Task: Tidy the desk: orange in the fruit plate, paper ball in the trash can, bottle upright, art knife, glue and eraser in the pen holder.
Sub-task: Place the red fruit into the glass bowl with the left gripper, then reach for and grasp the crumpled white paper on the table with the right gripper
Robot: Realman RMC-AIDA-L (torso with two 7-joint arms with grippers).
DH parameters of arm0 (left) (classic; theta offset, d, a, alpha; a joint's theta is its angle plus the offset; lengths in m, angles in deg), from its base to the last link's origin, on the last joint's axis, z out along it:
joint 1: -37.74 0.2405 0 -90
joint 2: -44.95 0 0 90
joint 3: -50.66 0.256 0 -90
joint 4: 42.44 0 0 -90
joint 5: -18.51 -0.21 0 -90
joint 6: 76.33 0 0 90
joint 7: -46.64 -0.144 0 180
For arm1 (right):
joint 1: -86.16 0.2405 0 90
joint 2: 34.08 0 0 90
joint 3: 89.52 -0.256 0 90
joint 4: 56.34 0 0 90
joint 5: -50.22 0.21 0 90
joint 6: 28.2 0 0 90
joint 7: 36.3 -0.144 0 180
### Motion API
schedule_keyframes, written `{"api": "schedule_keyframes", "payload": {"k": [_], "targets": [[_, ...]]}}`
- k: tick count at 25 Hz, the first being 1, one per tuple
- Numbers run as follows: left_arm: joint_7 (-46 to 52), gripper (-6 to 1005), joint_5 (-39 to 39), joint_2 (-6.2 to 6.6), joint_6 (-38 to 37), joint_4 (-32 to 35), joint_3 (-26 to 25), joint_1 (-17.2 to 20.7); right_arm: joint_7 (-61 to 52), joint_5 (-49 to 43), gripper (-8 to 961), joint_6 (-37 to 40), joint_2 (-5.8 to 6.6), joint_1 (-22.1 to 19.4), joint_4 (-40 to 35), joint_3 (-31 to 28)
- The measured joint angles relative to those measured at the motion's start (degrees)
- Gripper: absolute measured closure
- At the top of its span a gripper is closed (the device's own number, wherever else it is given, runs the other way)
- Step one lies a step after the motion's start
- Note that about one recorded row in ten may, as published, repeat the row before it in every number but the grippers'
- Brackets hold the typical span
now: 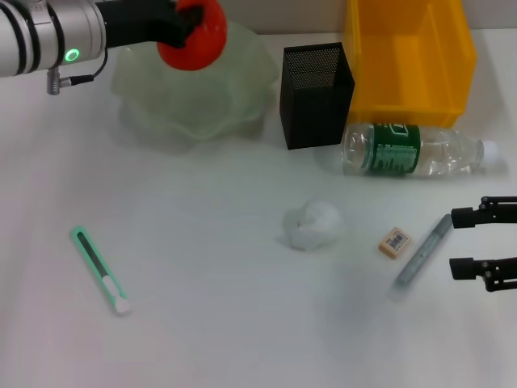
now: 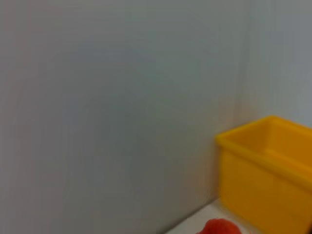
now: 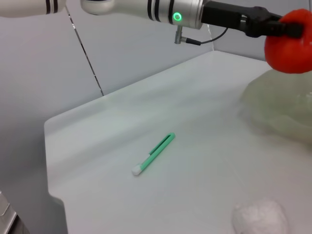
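Orange (image 1: pixel 194 36) above fruit plate (image 1: pixel 202 101)

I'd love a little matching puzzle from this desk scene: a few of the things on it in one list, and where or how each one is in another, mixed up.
Things:
1. orange
2. water bottle
3. paper ball
4. eraser

States:
A. lying on its side in front of the yellow bin
B. held over the fruit plate by the left gripper
C. beside the grey glue pen
D. on the open desk in front of the black mesh pen holder

Pairs: 1-B, 2-A, 3-D, 4-C
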Motion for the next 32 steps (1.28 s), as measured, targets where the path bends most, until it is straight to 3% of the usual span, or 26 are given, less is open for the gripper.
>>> {"api": "schedule_keyframes", "payload": {"k": [5,14,16,17,20,21,24,26,29,31,32], "targets": [[2.16,881,0.2,0.0,3.75,-0.07,4.0,0.2,0.01,0.14,193,-0.94,0.0,-0.25,0.14,1.2],[1.72,592,0.42,0.09,2.16,0.3,4.59,0.38,0.0,0.12,194,-1.62,0.0,0.13,0.92,1.29],[-2.22,525,3.69,0.31,-4.72,2.37,4.26,2.04,-0.06,0.18,195,-1.66,0.0,0.28,0.42,1.27],[-2.22,492,3.69,0.31,-4.72,2.37,4.26,2.04,-0.37,0.18,195,-1.7,-0.01,0.43,0.07,1.29],[-8.08,386,10.38,0.85,-19.51,6.46,3.98,6.62,-2.03,0.21,195,-1.51,-0.01,1.08,-1.67,1.29],[-8.08,348,10.38,0.85,-19.51,6.46,3.98,6.62,-2.03,0.21,195,-1.51,-0.01,1.08,-1.67,1.29],[-8.74,232,11.71,1.36,-30.13,10.32,3.92,10.74,-6.11,0.25,196,-0.97,-0.15,1.91,-6.14,2.8],[-10.13,181,11.93,1.96,-40.93,12.2,3.17,14.88,-12.01,0.27,196,-1.03,-0.23,2.66,-12.1,6.98],[-13.24,144,11.96,2.05,-47.54,11.74,1.66,17.68,-21.45,-3.19,196,-0.9,-0.22,5.66,-19.71,13.6],[-15.75,144,11.96,2.16,-51.31,10.92,0.4,19.48,-23.02,-4.25,196,-0.91,-0.2,6.47,-20.76,14.87],[-17.36,144,11.88,2.46,-54.11,10.29,-0.4,20.78,-26.89,-7.74,197,-1.2,-0.13,8.8,-22.44,18.44]]}}
